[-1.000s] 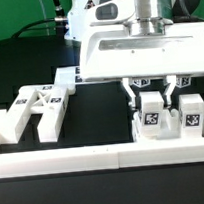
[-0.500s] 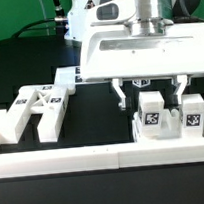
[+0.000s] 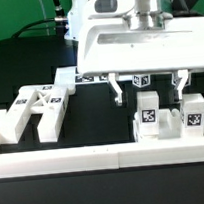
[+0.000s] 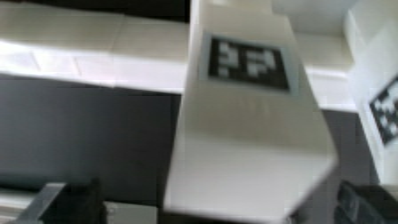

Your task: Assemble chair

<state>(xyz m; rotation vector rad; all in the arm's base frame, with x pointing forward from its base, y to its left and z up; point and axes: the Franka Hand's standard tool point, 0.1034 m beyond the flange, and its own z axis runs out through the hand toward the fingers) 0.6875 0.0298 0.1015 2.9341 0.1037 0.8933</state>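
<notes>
Exterior view first: the gripper [image 3: 147, 88] hangs wide open just above the right-hand chair parts [image 3: 167, 121], with nothing in its grip and both fingers clear of the blocks. Those tagged blocks stand upright right against the border rail [image 3: 95, 157], while another chair piece [image 3: 35, 109] lies well off toward the exterior view's left. Wrist view: a white tagged bar [image 4: 249, 110] runs between the dark fingertips [image 4: 57, 200], not pinched, and there's a visible gap beside it.
</notes>
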